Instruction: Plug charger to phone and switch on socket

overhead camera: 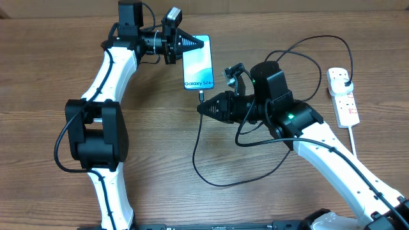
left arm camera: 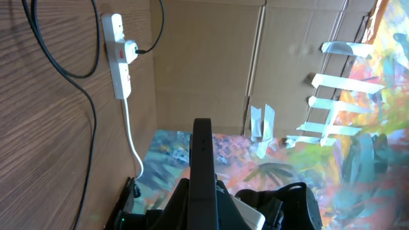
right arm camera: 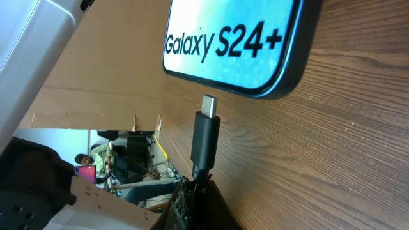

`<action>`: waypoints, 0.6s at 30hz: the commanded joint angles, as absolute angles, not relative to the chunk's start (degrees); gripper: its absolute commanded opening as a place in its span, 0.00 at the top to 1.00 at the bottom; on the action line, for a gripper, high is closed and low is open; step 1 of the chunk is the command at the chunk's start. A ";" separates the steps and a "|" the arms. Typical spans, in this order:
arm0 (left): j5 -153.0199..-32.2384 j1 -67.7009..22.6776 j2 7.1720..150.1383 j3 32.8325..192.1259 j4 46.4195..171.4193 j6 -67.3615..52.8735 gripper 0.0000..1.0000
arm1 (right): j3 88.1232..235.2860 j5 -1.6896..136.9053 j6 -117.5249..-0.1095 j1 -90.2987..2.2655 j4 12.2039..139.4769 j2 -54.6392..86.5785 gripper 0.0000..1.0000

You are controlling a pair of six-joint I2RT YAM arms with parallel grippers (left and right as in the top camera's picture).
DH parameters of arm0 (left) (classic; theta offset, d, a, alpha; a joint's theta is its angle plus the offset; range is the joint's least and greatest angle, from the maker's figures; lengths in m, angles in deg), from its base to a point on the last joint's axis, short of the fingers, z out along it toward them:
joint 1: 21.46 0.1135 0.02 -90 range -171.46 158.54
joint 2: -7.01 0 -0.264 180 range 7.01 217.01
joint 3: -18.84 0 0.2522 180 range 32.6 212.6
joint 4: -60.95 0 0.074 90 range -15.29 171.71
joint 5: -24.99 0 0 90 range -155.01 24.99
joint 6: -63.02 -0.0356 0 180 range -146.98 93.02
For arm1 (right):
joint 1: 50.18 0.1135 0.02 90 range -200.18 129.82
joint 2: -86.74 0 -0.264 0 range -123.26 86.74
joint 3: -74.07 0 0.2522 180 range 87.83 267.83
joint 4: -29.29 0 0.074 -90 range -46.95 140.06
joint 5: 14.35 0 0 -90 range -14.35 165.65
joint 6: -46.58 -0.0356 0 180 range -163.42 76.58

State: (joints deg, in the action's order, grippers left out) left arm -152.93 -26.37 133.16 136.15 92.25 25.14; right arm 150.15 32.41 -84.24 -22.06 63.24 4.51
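Note:
The phone (overhead camera: 199, 64) is held up above the table, its light blue screen reading "Galaxy S24+"; the right wrist view shows its near end (right arm camera: 230, 45). My left gripper (overhead camera: 202, 43) is shut on the phone's far end, which shows edge-on as a dark bar in the left wrist view (left arm camera: 202, 153). My right gripper (overhead camera: 199, 107) is shut on the charger's black connector (right arm camera: 206, 137). The connector's metal tip stands just short of the phone's bottom edge, apart from it. The white socket strip (overhead camera: 343, 96) lies at the right with the charger's white plug (overhead camera: 346, 80) in it.
The black charger cable (overhead camera: 313, 39) loops over the table in front of the phone (overhead camera: 217, 176) and arches behind my right arm. The strip's white cord (overhead camera: 353, 142) runs toward the front right. The left wrist view also shows the strip (left arm camera: 120, 61) and cardboard walls beyond the table.

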 commanded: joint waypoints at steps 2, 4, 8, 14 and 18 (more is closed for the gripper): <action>-155.51 -26.76 133.00 137.13 91.99 25.36 0.96 | 149.69 31.90 -83.60 -22.13 62.56 5.14 0.96; -155.51 -26.76 133.00 137.13 91.99 25.36 0.96 | 149.69 31.90 -83.52 -22.13 62.41 5.14 0.96; -155.51 -26.76 133.00 137.13 92.01 25.38 0.96 | 149.69 31.90 -83.43 -22.13 62.06 5.14 0.96; -155.45 -27.18 133.00 137.11 92.41 25.36 0.96 | 149.69 31.90 -83.41 -22.13 61.78 5.14 0.96; -155.47 -27.27 133.00 137.13 92.41 25.81 0.96 | 149.69 31.90 -83.43 -22.13 61.82 5.14 0.96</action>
